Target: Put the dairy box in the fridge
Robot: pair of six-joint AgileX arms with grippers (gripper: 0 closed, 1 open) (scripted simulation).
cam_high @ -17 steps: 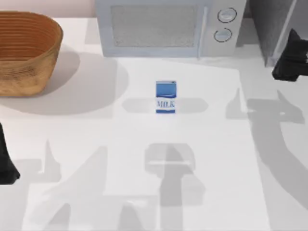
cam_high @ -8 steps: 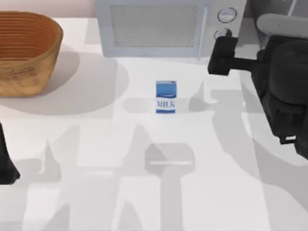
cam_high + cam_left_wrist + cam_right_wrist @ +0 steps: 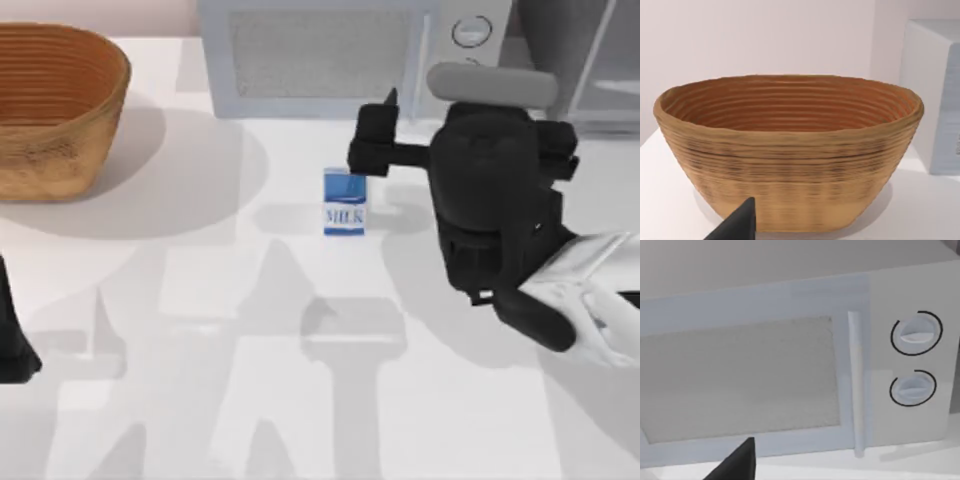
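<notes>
The dairy box [image 3: 345, 204], a small upright blue carton marked "MILK", stands on the white table in front of the microwave. My right gripper [image 3: 378, 128] hovers just behind and to the right of it, above the table, and the bulky black right arm stretches away toward the right edge. Its wrist view faces the microwave [image 3: 765, 375]. The fridge [image 3: 548, 40] is the dark grey appliance at the back right corner, with a pale panel beside it. My left gripper [image 3: 14, 340] is parked at the table's left edge.
The silver-white microwave [image 3: 320, 55] with two round dials spans the back middle. A woven brown basket [image 3: 55, 110] sits at the back left, also close up as the basket [image 3: 790, 150] in the left wrist view. Bare table lies in front of the carton.
My right arm has swung from the back right corner leftward across the table, and its gripper is now next to the dairy box. The carton and left arm have not moved.
</notes>
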